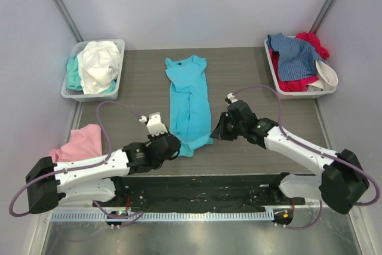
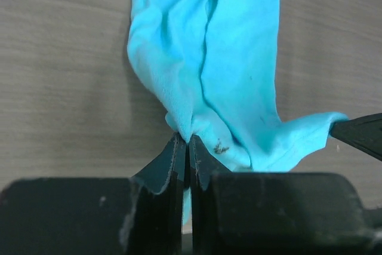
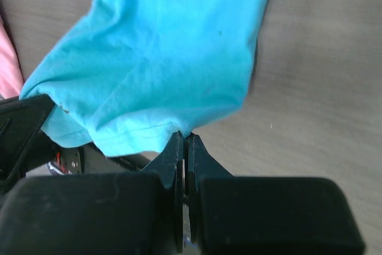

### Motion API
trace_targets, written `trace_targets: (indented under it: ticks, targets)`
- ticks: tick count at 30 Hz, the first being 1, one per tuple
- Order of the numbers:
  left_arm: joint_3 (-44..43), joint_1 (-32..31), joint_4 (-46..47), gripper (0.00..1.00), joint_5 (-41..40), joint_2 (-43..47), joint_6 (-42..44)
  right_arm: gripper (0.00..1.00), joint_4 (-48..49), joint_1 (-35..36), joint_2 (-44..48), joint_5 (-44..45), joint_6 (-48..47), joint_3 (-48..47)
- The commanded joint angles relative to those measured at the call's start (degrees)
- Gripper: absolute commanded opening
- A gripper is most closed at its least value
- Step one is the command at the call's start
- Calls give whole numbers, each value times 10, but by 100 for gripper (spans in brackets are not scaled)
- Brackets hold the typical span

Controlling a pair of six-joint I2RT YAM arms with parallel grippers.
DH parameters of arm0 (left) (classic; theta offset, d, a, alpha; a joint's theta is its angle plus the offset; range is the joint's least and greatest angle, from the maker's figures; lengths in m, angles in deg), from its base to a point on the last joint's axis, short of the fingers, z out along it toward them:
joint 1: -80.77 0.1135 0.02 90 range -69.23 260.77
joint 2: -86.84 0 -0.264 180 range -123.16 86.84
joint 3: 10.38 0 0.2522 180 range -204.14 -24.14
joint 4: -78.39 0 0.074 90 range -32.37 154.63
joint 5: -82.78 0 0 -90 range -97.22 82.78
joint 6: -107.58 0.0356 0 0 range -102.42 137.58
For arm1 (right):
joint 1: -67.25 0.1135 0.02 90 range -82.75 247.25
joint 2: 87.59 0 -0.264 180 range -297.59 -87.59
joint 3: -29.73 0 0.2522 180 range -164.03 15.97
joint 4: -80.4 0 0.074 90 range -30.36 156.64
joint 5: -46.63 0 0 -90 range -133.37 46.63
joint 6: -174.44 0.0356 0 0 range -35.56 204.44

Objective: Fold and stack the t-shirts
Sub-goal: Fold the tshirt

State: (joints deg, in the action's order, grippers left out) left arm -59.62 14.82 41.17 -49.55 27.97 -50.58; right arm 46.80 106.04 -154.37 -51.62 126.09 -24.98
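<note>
A bright turquoise t-shirt (image 1: 190,97) lies lengthwise mid-table, folded into a narrow strip with its neck at the far end. My left gripper (image 1: 176,142) is shut on its near left corner, and cloth shows pinched between the closed jaws in the left wrist view (image 2: 188,143). At the near right corner of the hem (image 3: 143,132), my right gripper (image 1: 216,132) is shut on the cloth, fingertips together (image 3: 184,138). A pink t-shirt (image 1: 80,143) lies folded at the left edge. More t-shirts fill two trays.
The left tray (image 1: 119,46) at the back holds a white shirt (image 1: 98,64) over a mint one (image 1: 73,73). The right tray (image 1: 272,67) holds a denim-blue shirt (image 1: 295,55) on a red one (image 1: 298,83). Grey walls close in both sides.
</note>
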Motion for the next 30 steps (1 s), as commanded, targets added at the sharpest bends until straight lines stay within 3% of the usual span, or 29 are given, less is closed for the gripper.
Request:
trace_targets:
  ticks: [1, 12, 23, 30]
  targets:
    - [-43, 56, 70, 6, -27, -52, 79, 1, 73, 2, -62, 39, -31, -70]
    - [-119, 241, 214, 4, 109, -168, 218, 1, 110, -27, -226, 56, -79, -227]
    - [-216, 302, 273, 3, 198, -325, 250, 1, 131, -102, -342, 7, -87, -300]
    - [-225, 326, 289, 4, 223, -366, 249, 1, 142, -137, -390, -30, -84, -323]
